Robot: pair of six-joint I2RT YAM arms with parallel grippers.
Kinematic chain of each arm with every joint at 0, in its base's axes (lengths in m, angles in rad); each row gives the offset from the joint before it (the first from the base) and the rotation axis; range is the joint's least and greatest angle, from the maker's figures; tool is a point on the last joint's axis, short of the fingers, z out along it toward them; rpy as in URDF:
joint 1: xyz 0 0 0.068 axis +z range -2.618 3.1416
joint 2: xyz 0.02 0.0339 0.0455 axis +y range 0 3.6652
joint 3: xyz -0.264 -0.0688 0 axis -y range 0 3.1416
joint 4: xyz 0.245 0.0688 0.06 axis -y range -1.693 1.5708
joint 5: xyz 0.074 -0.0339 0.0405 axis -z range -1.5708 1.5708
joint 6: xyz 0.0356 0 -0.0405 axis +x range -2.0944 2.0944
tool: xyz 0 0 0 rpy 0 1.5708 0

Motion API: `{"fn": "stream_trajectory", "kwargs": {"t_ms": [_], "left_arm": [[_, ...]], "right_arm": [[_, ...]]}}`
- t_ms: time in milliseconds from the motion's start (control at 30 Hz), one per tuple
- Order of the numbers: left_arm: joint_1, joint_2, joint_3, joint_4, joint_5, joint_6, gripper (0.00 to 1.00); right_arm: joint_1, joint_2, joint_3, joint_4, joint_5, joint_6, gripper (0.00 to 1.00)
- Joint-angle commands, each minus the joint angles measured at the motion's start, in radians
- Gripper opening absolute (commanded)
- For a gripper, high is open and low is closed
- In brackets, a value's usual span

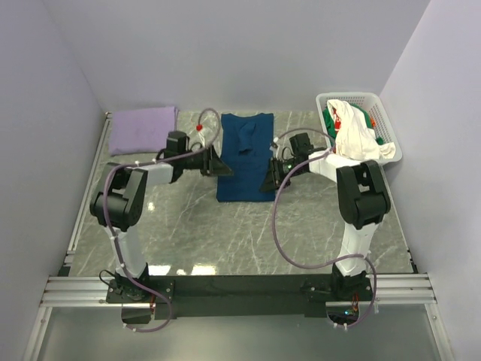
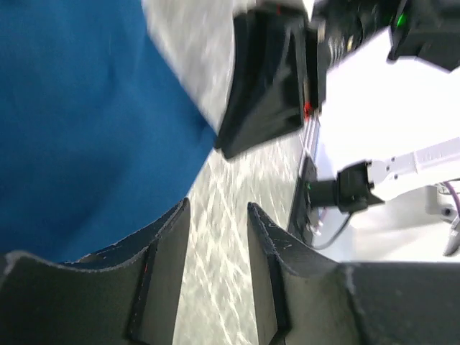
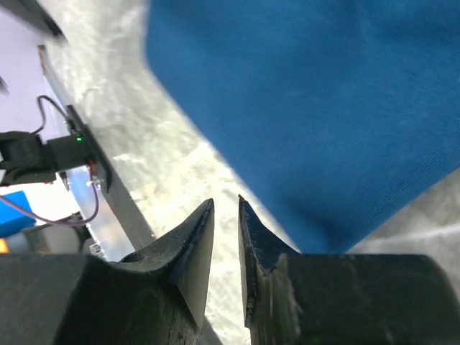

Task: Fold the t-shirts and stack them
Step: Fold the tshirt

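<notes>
Top external view: the navy t-shirt [image 1: 244,150] lies toward the worktop's [image 1: 225,233] far edge, the lavender t-shirt [image 1: 143,129] in its far-left corner. The left gripper [image 1: 219,167] flanks the navy one's left edge, fingers spread; the right gripper [image 1: 268,180] flanks its right edge, fingers narrowly parted, pinching nothing.

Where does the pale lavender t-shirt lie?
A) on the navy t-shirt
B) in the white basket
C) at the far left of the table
C: the lavender t-shirt lies flat at the far left of the table, apart from the navy t-shirt and the basket.
</notes>
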Motion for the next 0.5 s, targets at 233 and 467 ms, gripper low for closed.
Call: {"fn": "stream_trajectory", "kwargs": {"t_ms": [233, 467], "left_arm": [[-0.005, 0.199, -0.096, -0.014, -0.033, -0.037, 0.41], [0.035, 0.037, -0.076, -0.194, 0.022, 0.216, 0.43]], "right_arm": [[-0.027, 0.163, -0.019, 0.024, 0.021, 0.059, 0.26], [-0.032, -0.059, -0.024, -0.125, 0.020, -0.138, 0.26]]}}
